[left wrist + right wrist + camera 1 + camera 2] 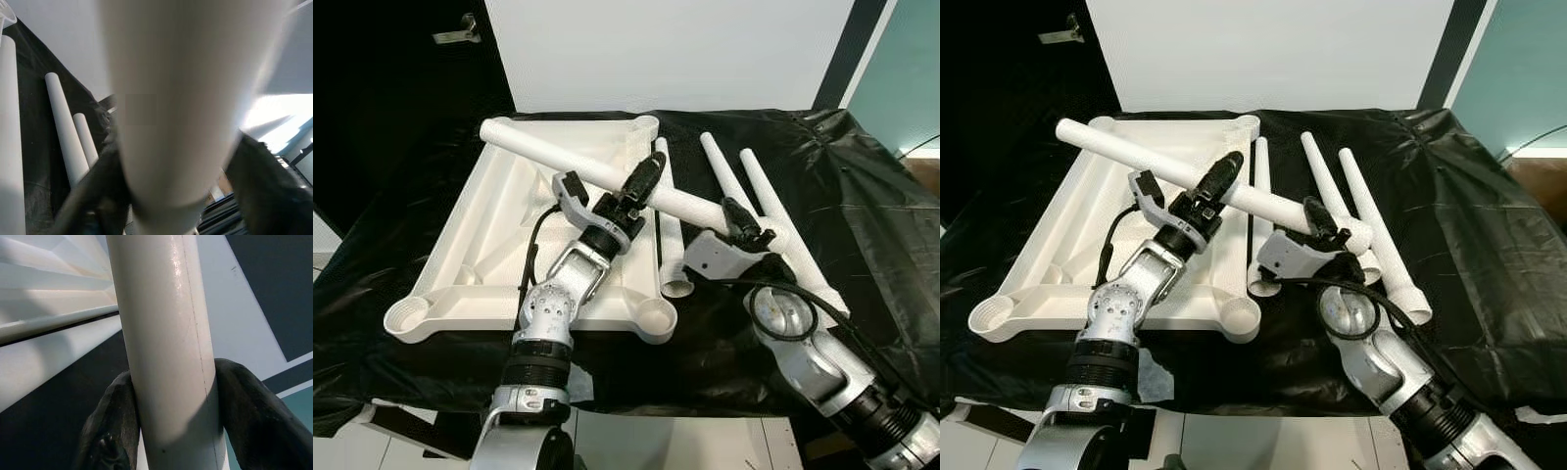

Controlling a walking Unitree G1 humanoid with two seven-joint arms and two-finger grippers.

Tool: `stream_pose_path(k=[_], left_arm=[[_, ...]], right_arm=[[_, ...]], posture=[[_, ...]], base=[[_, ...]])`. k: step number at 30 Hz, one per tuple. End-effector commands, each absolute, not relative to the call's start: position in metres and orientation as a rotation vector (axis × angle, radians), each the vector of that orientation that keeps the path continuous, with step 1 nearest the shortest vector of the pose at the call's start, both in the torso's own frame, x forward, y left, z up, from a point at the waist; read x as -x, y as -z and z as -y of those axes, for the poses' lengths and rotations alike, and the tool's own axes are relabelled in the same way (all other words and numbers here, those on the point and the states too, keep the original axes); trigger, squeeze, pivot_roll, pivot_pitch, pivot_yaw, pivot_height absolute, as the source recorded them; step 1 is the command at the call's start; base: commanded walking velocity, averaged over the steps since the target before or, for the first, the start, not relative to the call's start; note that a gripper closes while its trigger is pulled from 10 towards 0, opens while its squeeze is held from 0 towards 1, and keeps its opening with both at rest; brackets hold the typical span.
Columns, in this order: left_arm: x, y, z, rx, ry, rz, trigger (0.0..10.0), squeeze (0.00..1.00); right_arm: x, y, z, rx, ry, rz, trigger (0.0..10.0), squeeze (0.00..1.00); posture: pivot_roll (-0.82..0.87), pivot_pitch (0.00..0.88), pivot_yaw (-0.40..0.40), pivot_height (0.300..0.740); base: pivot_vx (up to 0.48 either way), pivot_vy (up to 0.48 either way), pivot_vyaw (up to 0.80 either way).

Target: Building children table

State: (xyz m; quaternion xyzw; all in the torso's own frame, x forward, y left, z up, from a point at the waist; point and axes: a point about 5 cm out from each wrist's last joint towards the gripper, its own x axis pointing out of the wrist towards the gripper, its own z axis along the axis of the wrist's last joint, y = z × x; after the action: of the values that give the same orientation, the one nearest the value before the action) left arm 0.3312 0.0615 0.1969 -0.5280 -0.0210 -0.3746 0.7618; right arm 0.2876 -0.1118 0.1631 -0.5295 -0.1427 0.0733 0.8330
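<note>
Left gripper (641, 181) and right gripper (744, 223): both clamped on one white table leg (587, 166), held slantwise above the upturned white tabletop (499, 235). Three further legs (729, 186) lie beside it on black sheeting (862, 196).

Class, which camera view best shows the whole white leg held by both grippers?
The left eye view: the held leg shows end to end, left gripper and right gripper clamped on it. The right eye view matches; wrist views show close-up sections.
</note>
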Motion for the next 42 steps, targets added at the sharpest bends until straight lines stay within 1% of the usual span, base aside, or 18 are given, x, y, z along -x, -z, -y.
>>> stream_pose_path(k=[1, 8, 9, 10, 11, 12, 16, 17, 21, 22, 23, 25, 30, 31, 34, 36, 37, 42], left_arm=[[-0.320, -0.217, -0.058, 1.155, 1.100, 0.243, 0.0, 0.00], [-0.320, -0.218, -0.059, 1.175, 1.098, 0.262, 0.0, 0.00], [-0.320, -0.218, -0.059, 1.177, 1.099, 0.264, 0.0, 0.00], [-0.320, -0.218, -0.059, 1.177, 1.099, 0.264, 0.0, 0.00], [-0.320, -0.218, -0.059, 1.177, 1.101, 0.265, 0.0, 0.00], [-0.320, -0.218, -0.059, 1.177, 1.102, 0.266, 0.0, 0.00], [-0.319, -0.218, -0.060, 1.179, 1.104, 0.270, 0.0, 0.00], [-0.319, -0.218, -0.060, 1.179, 1.106, 0.270, 0.0, 0.00], [-0.318, -0.217, -0.060, 1.178, 1.111, 0.268, 0.0, 0.00], [-0.318, -0.217, -0.060, 1.178, 1.111, 0.268, 0.0, 0.00], [-0.318, -0.217, -0.059, 1.178, 1.116, 0.267, 0.0, 0.00], [-0.317, -0.217, -0.059, 1.178, 1.119, 0.266, 0.0, 0.00], [-0.314, -0.218, -0.054, 1.156, 1.155, 0.266, 0.0, 0.00], [-0.314, -0.218, -0.054, 1.156, 1.155, 0.266, 0.0, 0.00], [-0.314, -0.218, -0.054, 1.155, 1.157, 0.265, 0.0, 0.00], [-0.314, -0.218, -0.054, 1.155, 1.157, 0.265, 0.0, 0.00], [-0.313, -0.218, -0.054, 1.156, 1.158, 0.267, 0.0, 0.00], [-0.312, -0.218, -0.054, 1.158, 1.155, 0.271, 0.0, 0.00]], right_arm=[[-0.285, -0.147, 0.115, 1.153, -0.177, 0.248, 0.0, 0.00], [-0.285, -0.146, 0.116, 1.176, -0.147, 0.280, 0.2, 0.00], [-0.286, -0.145, 0.116, 1.189, -0.147, 0.286, 2.8, 0.00], [-0.286, -0.145, 0.116, 1.189, -0.147, 0.286, 2.8, 0.00], [-0.286, -0.145, 0.116, 1.196, -0.147, 0.290, 3.3, 0.00], [-0.287, -0.144, 0.116, 1.191, -0.144, 0.289, 10.0, 0.00], [-0.289, -0.147, 0.118, 0.963, -0.147, 0.189, 10.0, 0.00], [-0.289, -0.149, 0.113, 0.881, -0.201, 0.148, 10.0, 1.00], [-0.289, -0.158, 0.104, 0.687, -0.302, 0.074, 10.0, 1.00], [-0.289, -0.158, 0.104, 0.687, -0.302, 0.074, 10.0, 1.00], [-0.290, -0.164, 0.102, 0.640, -0.324, 0.058, 10.0, 0.00], [-0.291, -0.168, 0.101, 0.611, -0.340, 0.049, 10.0, 0.00], [-0.294, -0.173, 0.107, 0.364, -0.416, -0.094, 10.0, 0.00], [-0.294, -0.173, 0.107, 0.364, -0.416, -0.094, 10.0, 0.00], [-0.292, -0.159, 0.110, 0.294, -0.499, -0.236, 10.0, 0.00], [-0.292, -0.159, 0.110, 0.294, -0.499, -0.236, 10.0, 0.00], [-0.290, -0.155, 0.110, 0.301, -0.525, -0.263, 0.0, 0.00], [-0.286, -0.150, 0.107, 0.300, -0.552, -0.295, 0.0, 0.00]], posture=[[-0.13, 0.000, 0.034, 0.740], [-0.13, 0.000, 0.032, 0.740], [-0.13, 0.000, 0.032, 0.740], [-0.13, 0.000, 0.032, 0.740], [-0.13, 0.000, 0.032, 0.740], [-0.13, 0.000, 0.032, 0.740], [-0.13, 0.000, 0.030, 0.740], [-0.13, 0.000, 0.030, 0.740], [-0.13, 0.000, 0.031, 0.740], [-0.13, 0.000, 0.031, 0.740], [-0.13, 0.000, 0.032, 0.740], [-0.13, 0.000, 0.033, 0.740], [-0.13, 0.000, 0.029, 0.740], [-0.13, 0.000, 0.029, 0.740], [-0.13, 0.000, 0.024, 0.740], [-0.13, 0.000, 0.024, 0.740], [-0.13, 0.000, 0.021, 0.740], [-0.12, 0.000, 0.017, 0.740]], base=[[0.000, 0.000, 0.00], [0.000, 0.000, 0.00], [0.000, 0.000, 0.00], [0.000, 0.000, 0.00], [0.000, 0.000, 0.00], [0.000, 0.000, 0.00], [0.000, 0.000, 0.00], [0.000, 0.000, 0.00], [0.000, 0.000, 0.00], [0.000, 0.000, 0.00], [0.000, 0.000, 0.00], [0.000, 0.000, 0.00], [0.000, 0.000, 0.00], [0.000, 0.000, 0.00], [0.000, 0.000, 0.00], [0.000, 0.000, 0.00], [0.000, 0.000, 0.00], [0.000, 0.000, 0.00]])
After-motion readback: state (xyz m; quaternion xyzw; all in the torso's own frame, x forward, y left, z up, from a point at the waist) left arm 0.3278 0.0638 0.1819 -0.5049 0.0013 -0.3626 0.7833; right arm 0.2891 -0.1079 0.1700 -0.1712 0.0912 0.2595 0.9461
